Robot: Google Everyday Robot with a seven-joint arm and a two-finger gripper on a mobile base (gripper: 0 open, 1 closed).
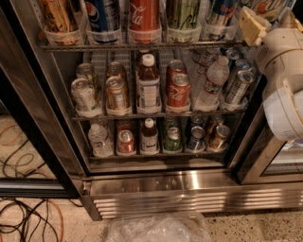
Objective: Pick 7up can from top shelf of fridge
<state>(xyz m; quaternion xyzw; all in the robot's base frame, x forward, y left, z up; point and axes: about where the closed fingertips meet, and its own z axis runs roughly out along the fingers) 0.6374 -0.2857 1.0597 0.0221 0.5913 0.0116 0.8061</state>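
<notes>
The fridge (156,186) stands open in front of me, its steel base grille low in view. The top shelf (142,46) is a wire rack with clear cup holders holding upright cans. The 7up can (268,7), pale with green script, stands at the shelf's far right, cut off by the frame's top edge and partly hidden by my arm. My gripper (253,24), a tan piece at the end of the white arm (284,75), is at the top right, just left of and in front of the 7up can.
Left of the 7up can stand a blue can (220,14), a green-yellow can (182,14), a red Coca-Cola can (144,16), a Pepsi can (102,14) and an orange can (57,16). Lower racks hold tilted cans and bottles. Cables (28,217) and a plastic bag (158,229) lie on the floor.
</notes>
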